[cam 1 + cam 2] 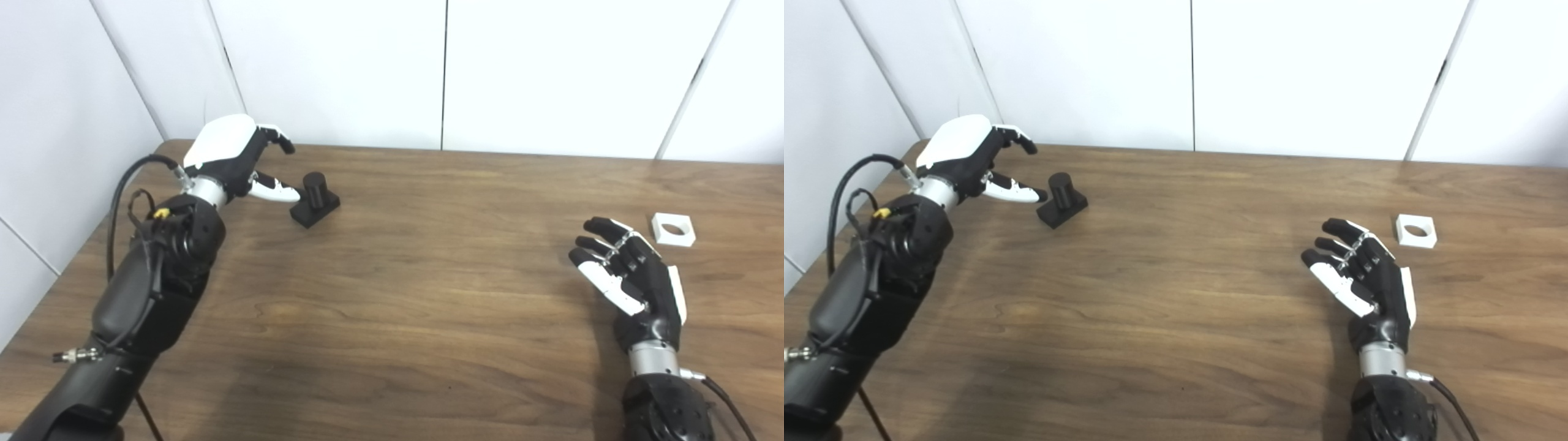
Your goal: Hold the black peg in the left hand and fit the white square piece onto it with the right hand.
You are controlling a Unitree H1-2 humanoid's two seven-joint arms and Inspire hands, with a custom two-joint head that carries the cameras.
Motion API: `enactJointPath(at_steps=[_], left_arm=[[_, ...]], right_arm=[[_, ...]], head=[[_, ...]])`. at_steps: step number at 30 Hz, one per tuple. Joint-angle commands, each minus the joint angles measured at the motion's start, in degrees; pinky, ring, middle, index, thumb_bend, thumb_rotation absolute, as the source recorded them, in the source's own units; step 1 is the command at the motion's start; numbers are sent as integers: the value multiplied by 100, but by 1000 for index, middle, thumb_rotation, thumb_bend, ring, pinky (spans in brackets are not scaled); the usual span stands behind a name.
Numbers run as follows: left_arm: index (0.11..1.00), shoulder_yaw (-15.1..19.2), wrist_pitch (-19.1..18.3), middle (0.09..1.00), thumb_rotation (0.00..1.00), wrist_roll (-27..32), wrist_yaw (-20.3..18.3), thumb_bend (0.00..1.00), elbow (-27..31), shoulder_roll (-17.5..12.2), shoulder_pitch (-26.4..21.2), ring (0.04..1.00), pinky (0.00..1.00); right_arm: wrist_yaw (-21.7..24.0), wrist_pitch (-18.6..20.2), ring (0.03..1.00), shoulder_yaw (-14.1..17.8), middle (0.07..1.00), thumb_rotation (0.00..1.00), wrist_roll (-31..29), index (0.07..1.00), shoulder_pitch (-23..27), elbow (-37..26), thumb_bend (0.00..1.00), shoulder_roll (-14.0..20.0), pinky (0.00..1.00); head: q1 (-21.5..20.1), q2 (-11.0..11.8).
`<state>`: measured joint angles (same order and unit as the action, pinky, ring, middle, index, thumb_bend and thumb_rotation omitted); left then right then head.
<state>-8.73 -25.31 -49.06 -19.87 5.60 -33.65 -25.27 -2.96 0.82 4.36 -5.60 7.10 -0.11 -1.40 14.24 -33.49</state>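
The black peg (pixel 315 198), a short cylinder on a square black base, stands on the wooden table at the far left. My left hand (pixel 236 160) is open just left of it, with the thumb tip close to the peg's side and the other fingers spread above. The white square piece (pixel 673 229) with a round hole lies flat at the right. My right hand (pixel 631 272) is open and empty, palm facing left, a little in front and to the left of the piece.
The wooden table (pixel 429 275) runs to white wall panels at the back and on the left. A black cable (pixel 119 196) loops beside my left forearm near the table's left edge.
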Motion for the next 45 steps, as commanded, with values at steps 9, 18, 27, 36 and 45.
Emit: enactJointPath(at_steps=[9,18,27,36,45], left_arm=[[619,-130,-29,833,313,-573,434,826,-601,-21,-548,828,643],[595,-286,-157,811,403,-1171,349,877,-1019,323,-554,763,553],[555,-181,-157,808,496,-1560,199,910,-1205,709,-522,756,506],[506,-131,-158,786,527,-1673,197,932,-1332,919,-464,728,485],[560,-279,-153,794,521,-1681,317,918,-1518,950,-403,730,491]], right_arm=[[84,-251,664,73,713,188,-123,647,0,48,731,31,575],[69,-189,670,57,708,170,-77,650,17,-28,717,20,586],[22,-115,669,48,707,172,-31,649,16,-99,724,-2,581],[-15,-41,673,15,713,173,33,652,15,-145,713,-29,579],[-15,-37,673,58,714,173,-5,651,-53,-203,718,-4,583]], head=[[-26,-42],[-51,-72],[-39,-128],[-64,-163],[-89,-175]])
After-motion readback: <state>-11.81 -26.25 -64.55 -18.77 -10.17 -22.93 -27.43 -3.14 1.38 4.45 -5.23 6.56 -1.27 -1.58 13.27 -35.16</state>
